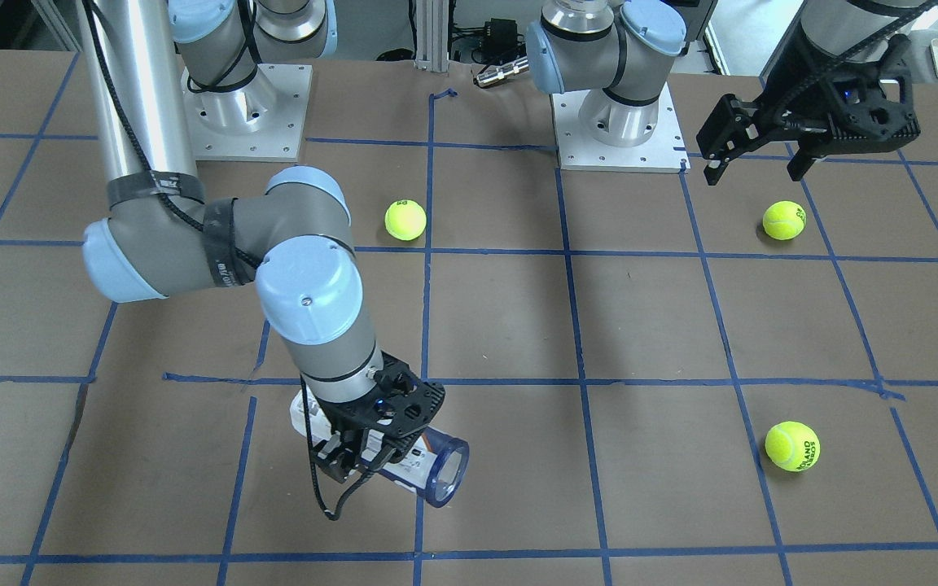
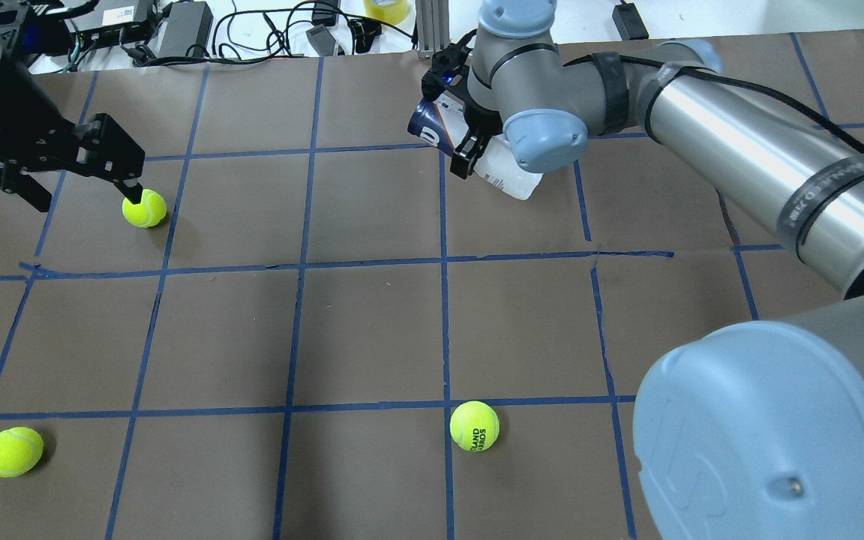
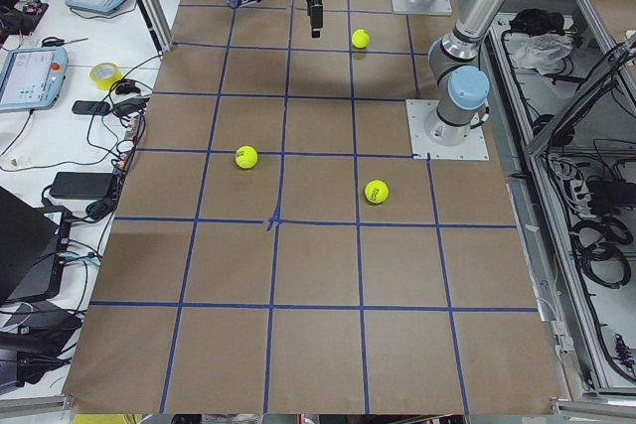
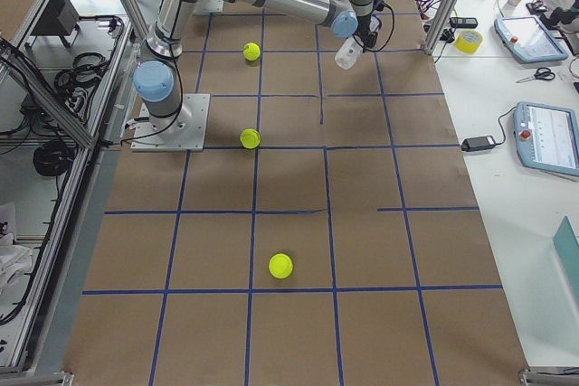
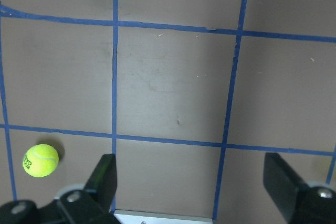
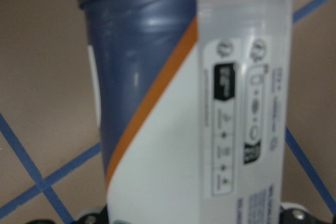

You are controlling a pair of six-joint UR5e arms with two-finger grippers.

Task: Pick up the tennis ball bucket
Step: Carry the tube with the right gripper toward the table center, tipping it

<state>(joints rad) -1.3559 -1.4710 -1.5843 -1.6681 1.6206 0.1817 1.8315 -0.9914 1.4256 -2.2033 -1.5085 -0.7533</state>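
Observation:
The tennis ball bucket (image 1: 430, 465) is a clear can with a white label and a navy band, lying on its side. My right gripper (image 1: 359, 456) is shut on its middle and holds it tilted above the table's far part. It shows in the overhead view (image 2: 511, 176) with the right gripper (image 2: 469, 150) across it, and it fills the right wrist view (image 6: 210, 119). My left gripper (image 1: 750, 167) is open and empty, hovering beside a tennis ball (image 1: 784, 220). The left gripper also shows in the overhead view (image 2: 83, 193) and the left wrist view (image 5: 194, 192).
Four more tennis balls lie on the brown, blue-taped table, some near the bases (image 1: 405, 220) and one farther out (image 1: 792, 445). The arm base plates (image 1: 620, 142) stand at the robot's edge. Cables and adapters (image 2: 177, 26) lie beyond the far edge.

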